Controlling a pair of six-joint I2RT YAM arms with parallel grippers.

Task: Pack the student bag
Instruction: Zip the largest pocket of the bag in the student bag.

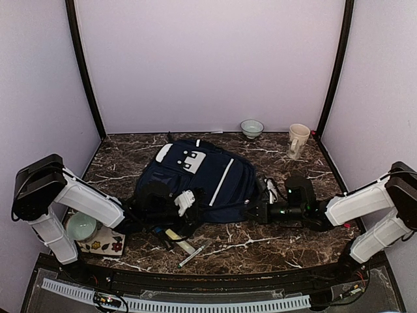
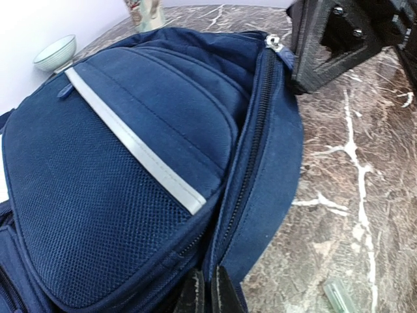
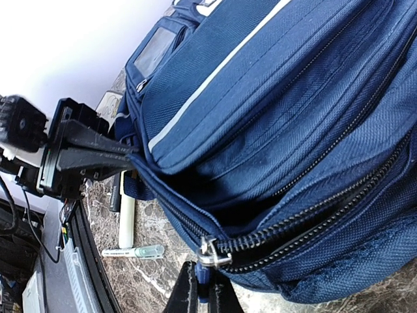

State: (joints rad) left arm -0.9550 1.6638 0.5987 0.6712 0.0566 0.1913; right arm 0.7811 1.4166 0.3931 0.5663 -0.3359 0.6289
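Observation:
The navy student bag (image 1: 202, 176) lies flat in the middle of the marble table, with white stripes and a white patch. My left gripper (image 2: 208, 293) is shut on the bag's edge fabric beside the zip at its near left side. It shows in the top view (image 1: 171, 207). My right gripper (image 3: 202, 293) is shut on the blue zip pull just under the metal slider (image 3: 212, 253) at the bag's right side; it shows in the top view (image 1: 259, 210). The zip is part open, with a dark gap from the slider along the bag's right side. The bag fills both wrist views (image 2: 130, 169) (image 3: 293, 117).
A white marker (image 1: 179, 240) and a pen (image 1: 194, 253) lie on the table in front of the bag; they also show in the right wrist view (image 3: 127, 215). A green bowl on a floral mat (image 1: 83, 227) sits at near left. A small bowl (image 1: 251, 128) and a mug (image 1: 298, 140) stand at the back.

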